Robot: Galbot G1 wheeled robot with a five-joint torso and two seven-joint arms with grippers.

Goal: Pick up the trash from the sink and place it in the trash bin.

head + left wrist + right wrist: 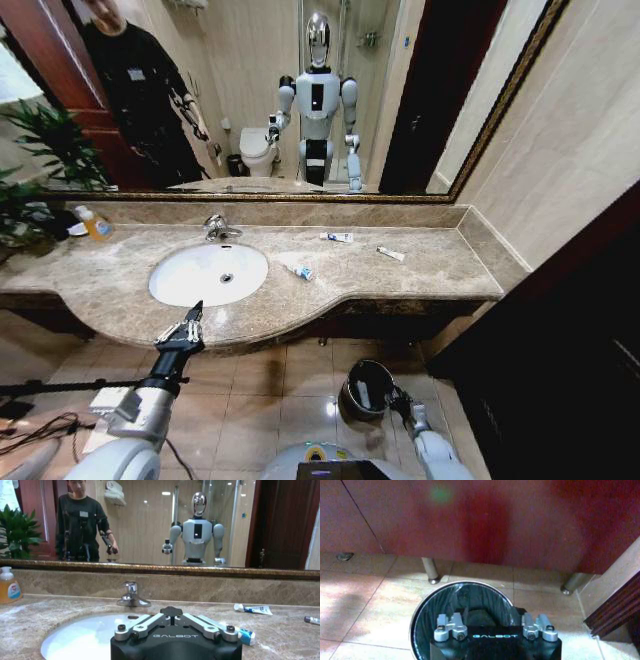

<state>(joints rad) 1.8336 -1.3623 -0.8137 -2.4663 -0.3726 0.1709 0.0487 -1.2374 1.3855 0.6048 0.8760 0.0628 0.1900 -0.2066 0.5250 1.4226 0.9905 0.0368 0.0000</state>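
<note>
Left gripper (193,318) hovered at the front edge of the brown marble countertop (420,268), just before the white oval sink (209,274); its fingers (137,624) came together to a point, nothing between them, touching nothing. Right gripper (493,624) hung low over the small round dark trash bin with shiny metal rim (427,603), which stood on the tiled floor below the countertop; fingers about half open, and nothing could be seen held, though the fingertips were cut off in the right wrist view.

Bin inside was dark, contents hard to make out. Sink basin looked empty. Trash lay on the countertop to the right of the sink: a blue-and-white piece (303,272) just beside the basin rim, a white tube with blue end (337,237) farther right near the backsplash, a small white tube (391,254) beyond that. In the left wrist view the blue-and-white piece was partly hidden behind the gripper body.
</note>
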